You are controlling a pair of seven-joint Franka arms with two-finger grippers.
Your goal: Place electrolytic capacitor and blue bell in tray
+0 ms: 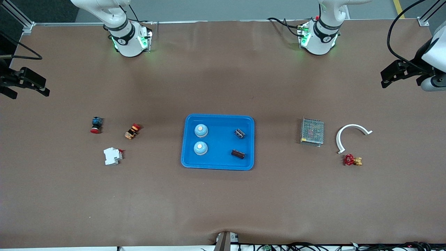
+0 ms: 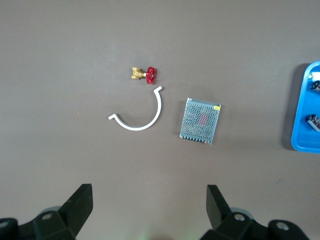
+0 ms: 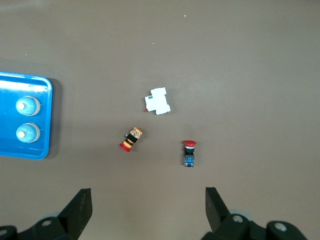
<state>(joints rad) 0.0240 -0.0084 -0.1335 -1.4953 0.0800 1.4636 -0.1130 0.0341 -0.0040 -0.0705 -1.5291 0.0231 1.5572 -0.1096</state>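
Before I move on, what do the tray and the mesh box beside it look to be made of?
Tray: likely moulded plastic, uniform bright blue, smooth with a slight sheen, rounded corners and raised rim. Mesh box: looks like sheet metal, silvery grey with a perforated top through which some colour shows; probably bare or plated.

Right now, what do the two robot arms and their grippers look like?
Both arms are glossy white with black joint bands, green lights glowing at their bases and black cables trailing off. The left gripper and right gripper are black, with angular wedge-shaped fingers on a black body.
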